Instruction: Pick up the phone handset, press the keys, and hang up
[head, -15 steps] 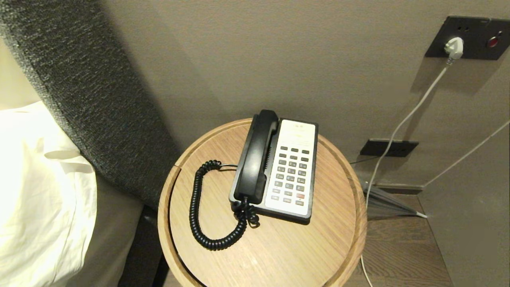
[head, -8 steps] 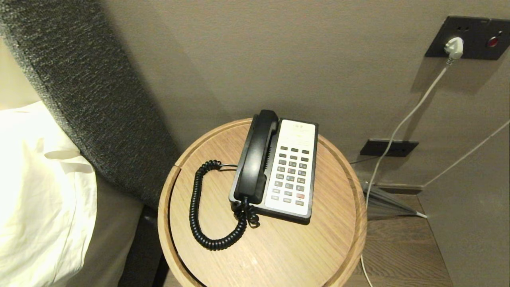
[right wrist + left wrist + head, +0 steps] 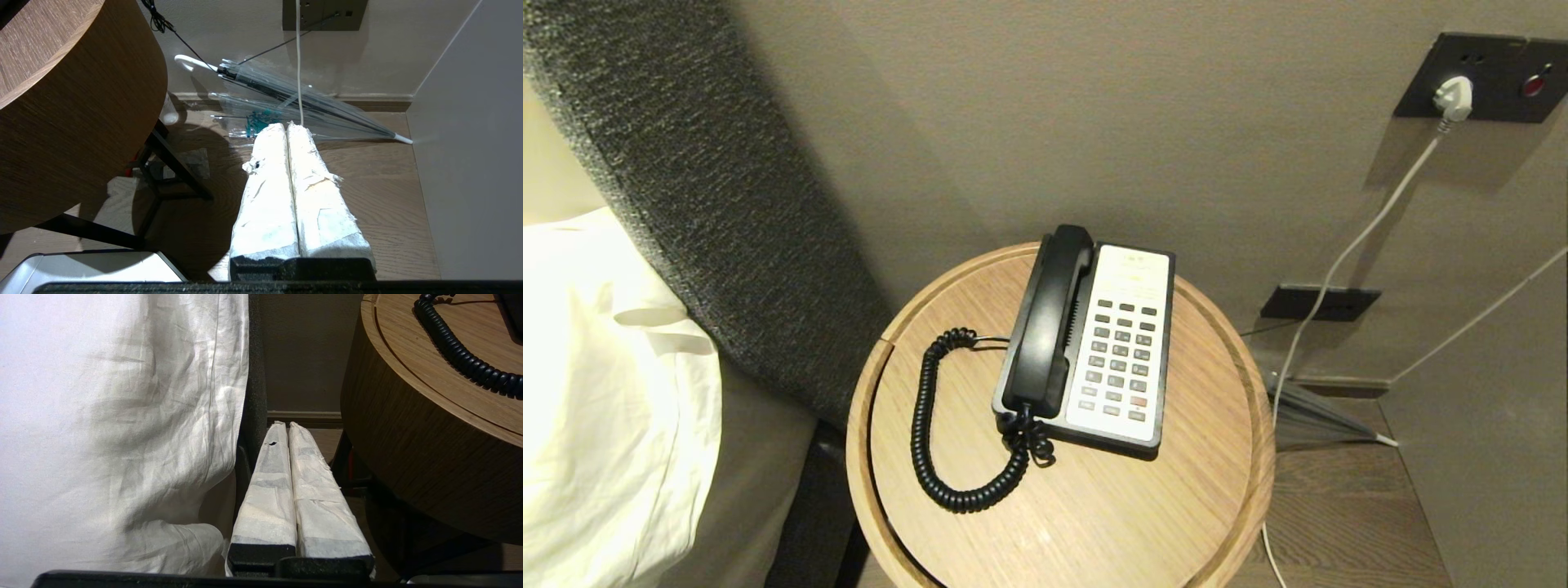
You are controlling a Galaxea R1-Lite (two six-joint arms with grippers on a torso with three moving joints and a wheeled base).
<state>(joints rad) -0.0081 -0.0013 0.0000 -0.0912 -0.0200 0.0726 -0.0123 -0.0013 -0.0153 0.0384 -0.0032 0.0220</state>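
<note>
Step in hand: none begun; judged as the start, before the reach.
Handset: the long glossy black plastic phone handset (image 3: 1047,318) lies in its cradle on the black-and-white phone base (image 3: 1123,347), on the round wooden tabletop (image 3: 1094,506).
Left pincer (image 3: 284,426): fingers together, empty, low beside the tabletop wall, beneath the handset.
Right pincer (image 3: 286,127): fingers together, empty, over the floor, below the tabletop.
Next move: one pincer should rise above the rim, open, and straddle the handset's middle; the black coiled cord (image 3: 927,425) lies near.

A bedroom, likely a hotel room: a round wooden bedside desk (image 3: 1094,523) carrying a corded phone (image 3: 1123,343) stands beside a bed with white linen (image 3: 605,392) and a dark padded headboard (image 3: 711,188), under wall sockets (image 3: 1486,77), on wood flooring (image 3: 1339,523).
</note>
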